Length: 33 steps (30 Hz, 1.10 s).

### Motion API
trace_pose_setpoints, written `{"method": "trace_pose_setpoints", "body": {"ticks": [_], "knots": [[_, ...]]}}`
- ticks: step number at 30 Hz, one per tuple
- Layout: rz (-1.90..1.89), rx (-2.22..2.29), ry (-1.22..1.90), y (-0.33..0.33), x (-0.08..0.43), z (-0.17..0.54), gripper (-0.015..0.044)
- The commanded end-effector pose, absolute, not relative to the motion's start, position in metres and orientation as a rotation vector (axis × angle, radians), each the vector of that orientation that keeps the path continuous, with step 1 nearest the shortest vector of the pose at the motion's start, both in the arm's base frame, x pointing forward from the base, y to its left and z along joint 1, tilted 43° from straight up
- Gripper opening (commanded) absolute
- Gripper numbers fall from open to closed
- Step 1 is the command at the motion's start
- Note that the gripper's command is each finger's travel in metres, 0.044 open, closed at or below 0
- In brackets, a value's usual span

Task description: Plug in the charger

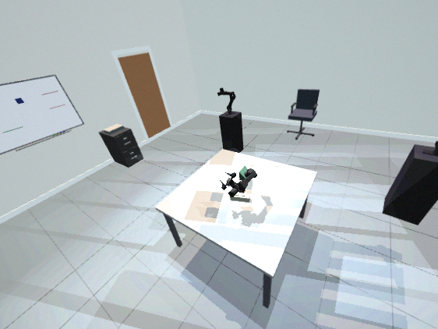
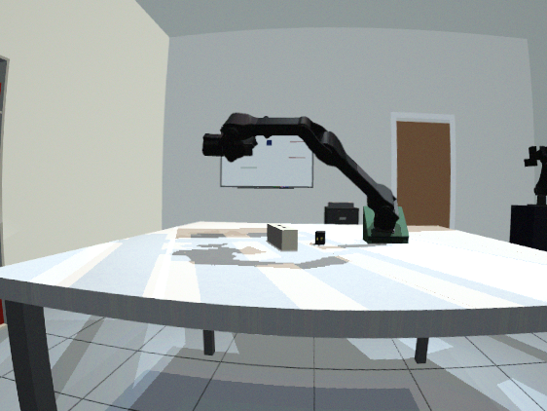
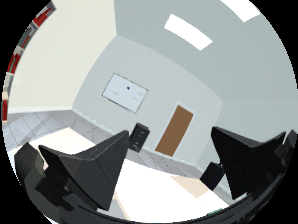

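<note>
Charger (image 2: 319, 238) upright on table (image 2: 273, 292) beside power strip (image 2: 282, 237), prong direction unclear — gripper (image 2: 206, 144) wide open, empty, high above

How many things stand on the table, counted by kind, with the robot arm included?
Power strip: 1
Charger: 1
Robot arm on its green base, gripper open and holding nothing: 1
Total: 3

The slim matte-black jointed robot arm (image 2: 341, 156) is built of rounded, blocky links with bulkier joint housings, and rises from a dark green box-shaped base (image 2: 385, 225). Its black hand (image 3: 169, 163) ends in two broad, wedge-shaped, plain dark fingers
</note>
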State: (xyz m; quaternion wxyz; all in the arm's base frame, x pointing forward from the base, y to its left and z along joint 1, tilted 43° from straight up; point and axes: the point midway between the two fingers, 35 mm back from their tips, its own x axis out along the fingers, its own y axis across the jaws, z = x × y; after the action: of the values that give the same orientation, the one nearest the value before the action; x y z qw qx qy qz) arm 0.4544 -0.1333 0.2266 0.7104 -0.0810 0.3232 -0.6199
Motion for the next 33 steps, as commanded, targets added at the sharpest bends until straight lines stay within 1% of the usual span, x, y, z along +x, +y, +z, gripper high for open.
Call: {"method": "trace_pose_setpoints", "body": {"ticks": [1,2,17,33], "knots": [[-1.373,-0.181,0.722,-0.133,0.454,0.226,0.0426],[-1.367,-0.185,0.737,-0.133,0.453,0.225,0.044],[-1.119,-0.301,1.157,-0.134,0.429,0.188,0.044],[-0.728,-0.395,1.508,-0.124,0.397,0.153,0.044]]}}
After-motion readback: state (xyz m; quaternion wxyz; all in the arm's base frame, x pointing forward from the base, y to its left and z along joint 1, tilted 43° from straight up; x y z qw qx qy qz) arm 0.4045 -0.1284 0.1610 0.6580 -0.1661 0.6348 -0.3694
